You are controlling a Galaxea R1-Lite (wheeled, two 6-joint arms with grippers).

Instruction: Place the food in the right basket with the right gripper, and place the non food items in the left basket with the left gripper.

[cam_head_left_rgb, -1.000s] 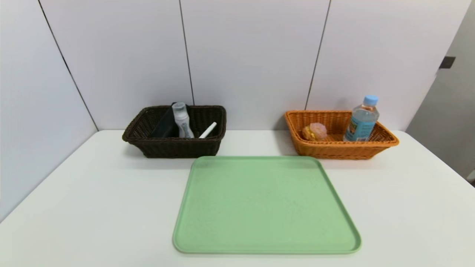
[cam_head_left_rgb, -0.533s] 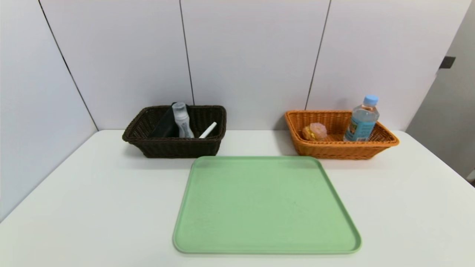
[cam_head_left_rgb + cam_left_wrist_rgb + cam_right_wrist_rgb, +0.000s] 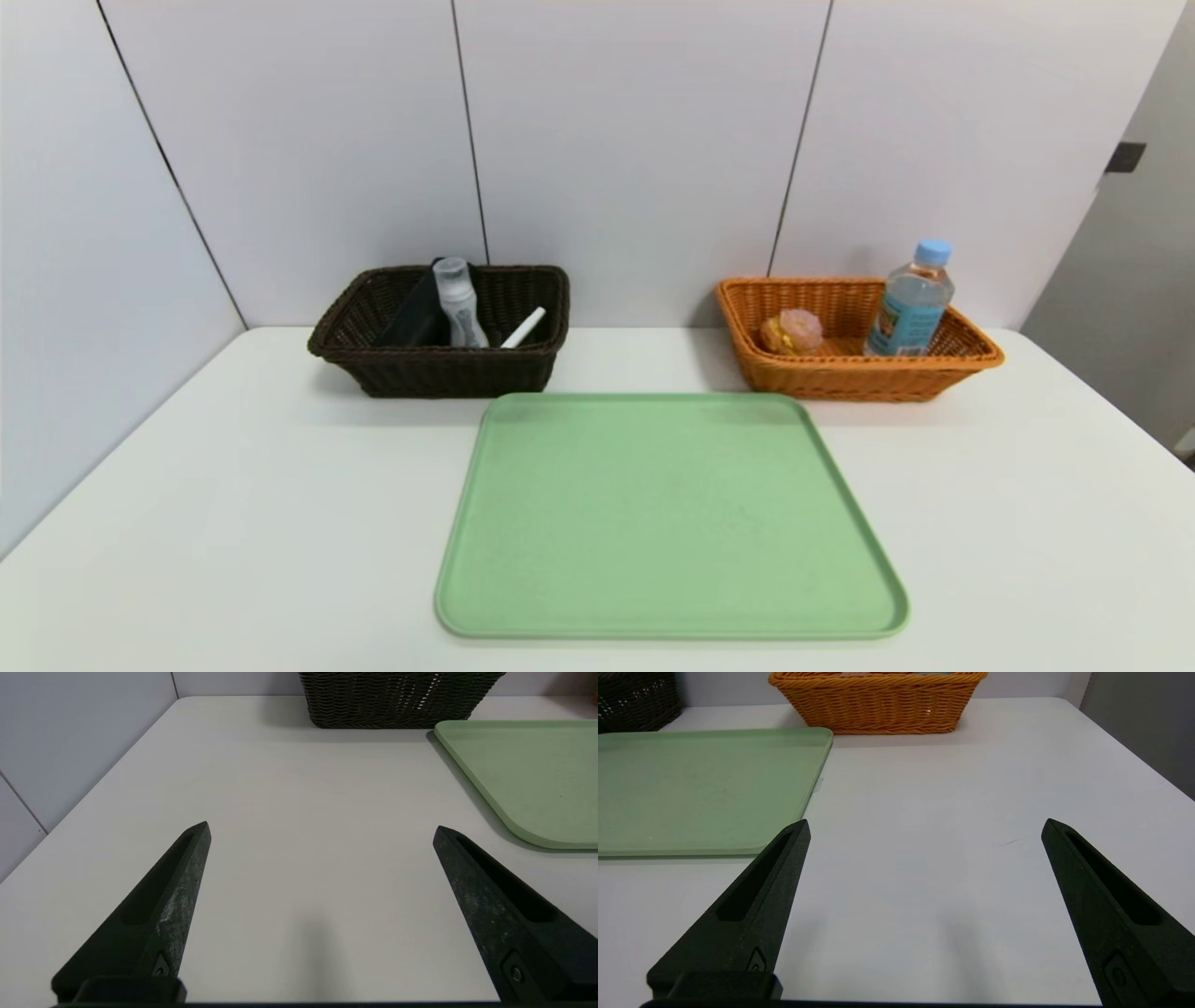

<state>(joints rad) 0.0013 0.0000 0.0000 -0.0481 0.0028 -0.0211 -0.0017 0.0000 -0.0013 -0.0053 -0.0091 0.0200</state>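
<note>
Sorting stage, as I read it — complete. The green tray (image 3: 670, 513) is bare. At its 11 o'clock the dark basket (image 3: 439, 369) holds a clear bottle (image 3: 457, 301), a white pen (image 3: 523, 328) and a black item; at 1 o'clock the orange basket (image 3: 854, 378) holds a pastry (image 3: 792, 330) and a water bottle (image 3: 910, 301). My left gripper (image 3: 322, 833) and right gripper (image 3: 927, 828) hover low over the table (image 3: 233, 523), spread wide, empty — nothing remains to fetch.

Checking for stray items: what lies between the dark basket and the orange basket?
Only bare white table separates the dark basket and orange basket, seen in the head view.
</note>
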